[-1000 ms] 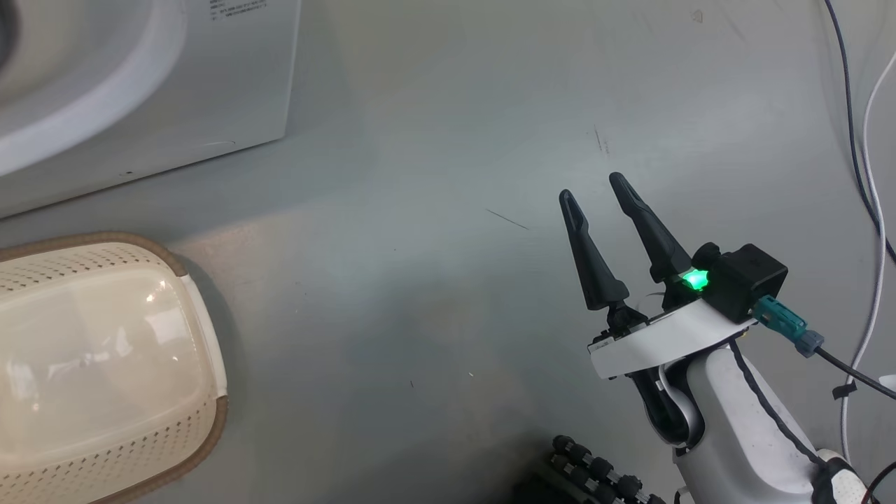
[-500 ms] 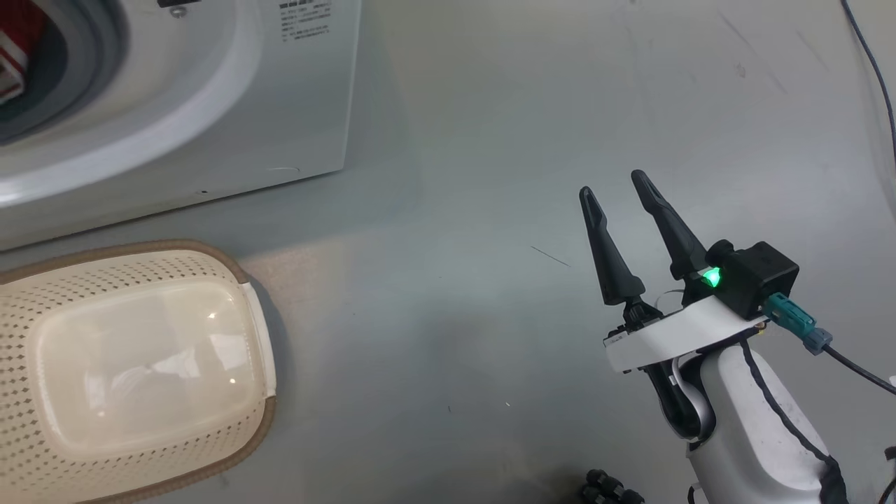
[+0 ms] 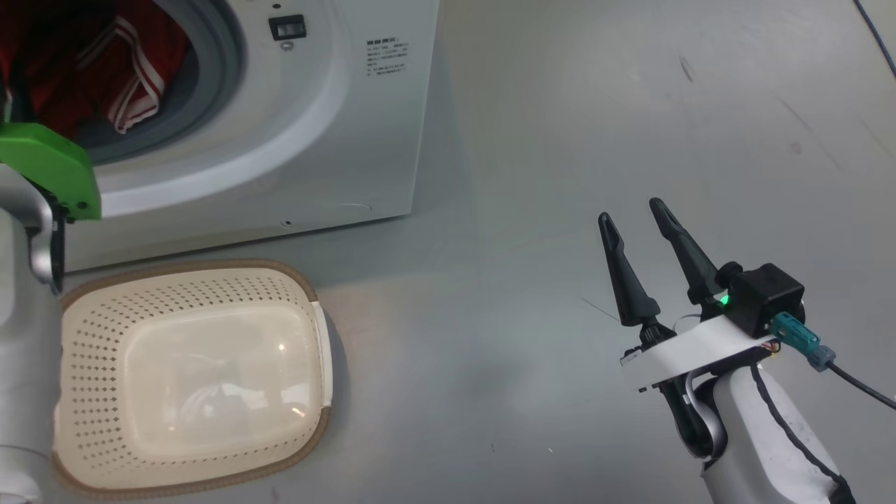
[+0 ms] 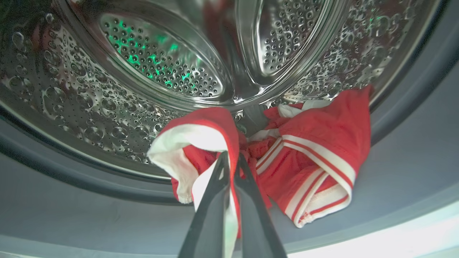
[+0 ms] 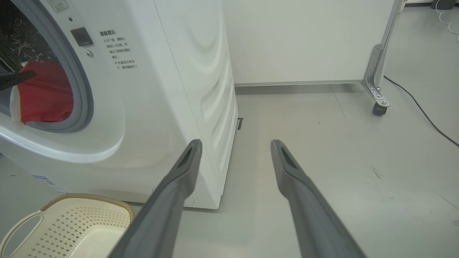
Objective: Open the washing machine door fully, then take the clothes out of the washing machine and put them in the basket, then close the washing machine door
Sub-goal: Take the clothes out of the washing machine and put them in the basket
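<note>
**Left gripper clamping red clothes at the washer's mouth**

Nearest the robot, the basket (image 3: 182, 267) is sitting on the grey floor (image 3: 490, 210), just in front of the washing machine (image 3: 336, 126). Off to the right, well apart from both, the right gripper (image 3: 630, 210) is hovering over the floor, its jaws standing wide and gripping nothing. Farther in, the left gripper (image 4: 231, 157) is reaching through the porthole, its jaws clenched on a fold of the clothes (image 4: 315, 143), with white lining showing between them. The red bundle is lying at the front lip of the drum (image 4: 161, 61), draping onto the grey seal (image 4: 394, 172). Behind it, the perforated steel is catching green reflections.
</note>
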`<state>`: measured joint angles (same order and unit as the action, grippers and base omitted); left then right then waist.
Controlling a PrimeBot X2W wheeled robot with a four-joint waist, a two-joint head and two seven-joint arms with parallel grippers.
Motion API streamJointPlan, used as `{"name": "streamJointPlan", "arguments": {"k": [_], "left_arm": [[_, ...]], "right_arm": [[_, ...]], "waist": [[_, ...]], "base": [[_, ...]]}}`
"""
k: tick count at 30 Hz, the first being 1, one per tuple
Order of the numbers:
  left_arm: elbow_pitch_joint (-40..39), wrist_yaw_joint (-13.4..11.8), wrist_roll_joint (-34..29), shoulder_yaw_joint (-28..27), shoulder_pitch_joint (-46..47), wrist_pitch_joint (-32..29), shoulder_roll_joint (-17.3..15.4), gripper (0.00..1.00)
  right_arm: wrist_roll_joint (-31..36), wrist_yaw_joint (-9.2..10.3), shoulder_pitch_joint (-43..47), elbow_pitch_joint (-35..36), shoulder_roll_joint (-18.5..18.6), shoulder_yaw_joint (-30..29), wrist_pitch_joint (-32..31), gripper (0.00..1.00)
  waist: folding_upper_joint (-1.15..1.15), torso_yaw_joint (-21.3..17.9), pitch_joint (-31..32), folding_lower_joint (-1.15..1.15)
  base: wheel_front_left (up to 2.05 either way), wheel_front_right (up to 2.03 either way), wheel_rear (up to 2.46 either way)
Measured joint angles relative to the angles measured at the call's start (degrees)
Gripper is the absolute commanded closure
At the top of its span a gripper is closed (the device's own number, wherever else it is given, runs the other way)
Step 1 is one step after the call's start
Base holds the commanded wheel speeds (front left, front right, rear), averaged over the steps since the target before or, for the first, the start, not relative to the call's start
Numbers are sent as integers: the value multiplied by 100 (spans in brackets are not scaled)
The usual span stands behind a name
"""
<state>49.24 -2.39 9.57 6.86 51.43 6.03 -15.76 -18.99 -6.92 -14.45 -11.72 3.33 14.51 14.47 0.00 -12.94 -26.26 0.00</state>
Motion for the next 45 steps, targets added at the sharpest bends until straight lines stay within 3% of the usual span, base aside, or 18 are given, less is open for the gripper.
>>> {"name": "streamJointPlan", "arguments": {"k": [9, 20, 37, 45], "left_arm": [[-71, 271, 126, 107, -558, 786, 276, 100], [-635, 404, 203, 125, -1215, 868, 547, 100], [-3234, 336, 97, -152, -1867, 868, 581, 100], [-3895, 319, -10, -182, -2257, 869, 586, 100]], "right_arm": [[55, 0, 316, -102, 42, -99, 0, 0], [58, -1, 710, -181, 75, -181, 0, 0], [107, -1, 916, -138, 71, -180, 0, 0], [107, -1, 947, -71, 69, -214, 0, 0]], "waist": [[0, 360, 552, 0], [0, 727, 1205, 0], [0, 1040, 1675, 0], [0, 1046, 1684, 0]], "base": [[0, 0, 0], [0, 0, 0], [0, 0, 0], [0, 0, 0]]}}
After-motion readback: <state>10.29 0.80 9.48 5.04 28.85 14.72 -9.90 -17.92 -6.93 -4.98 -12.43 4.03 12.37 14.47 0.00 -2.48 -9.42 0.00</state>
